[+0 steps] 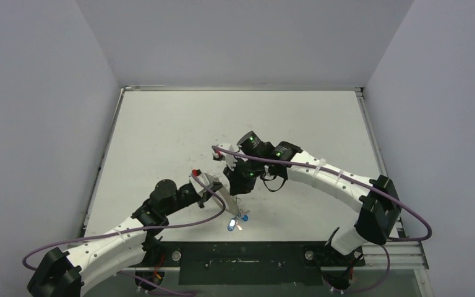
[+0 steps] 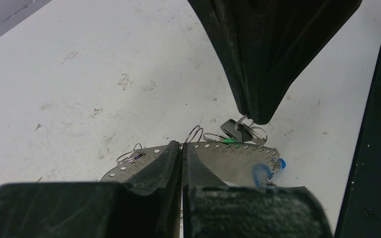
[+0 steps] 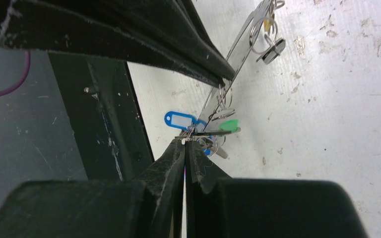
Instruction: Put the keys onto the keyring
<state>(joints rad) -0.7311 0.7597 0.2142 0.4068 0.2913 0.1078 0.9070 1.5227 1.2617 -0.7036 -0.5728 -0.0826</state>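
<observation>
My left gripper [image 2: 182,147] is shut on the edge of a flat silvery metal strip [image 2: 238,163] with a row of small holes, held edge-up just above the table. No large wire loop shows. Small split rings [image 2: 194,134] hang from the strip. My right gripper [image 3: 185,141] is shut on a small split ring at the strip's lower end, beside a black key [image 2: 230,130], a green tag [image 3: 228,125] and a blue tag [image 3: 181,120]. Another black key [image 3: 273,51] hangs higher up the strip. In the top view both grippers [image 1: 213,189] [image 1: 240,190] meet over the blue-tagged keys [image 1: 232,226].
The scuffed white table [image 1: 222,117] stretches away behind the arms. A dark metal rail [image 1: 241,253] runs along its near edge, close to the keys. Purple cables [image 1: 179,226] loop beside both arms. Grey walls enclose the table.
</observation>
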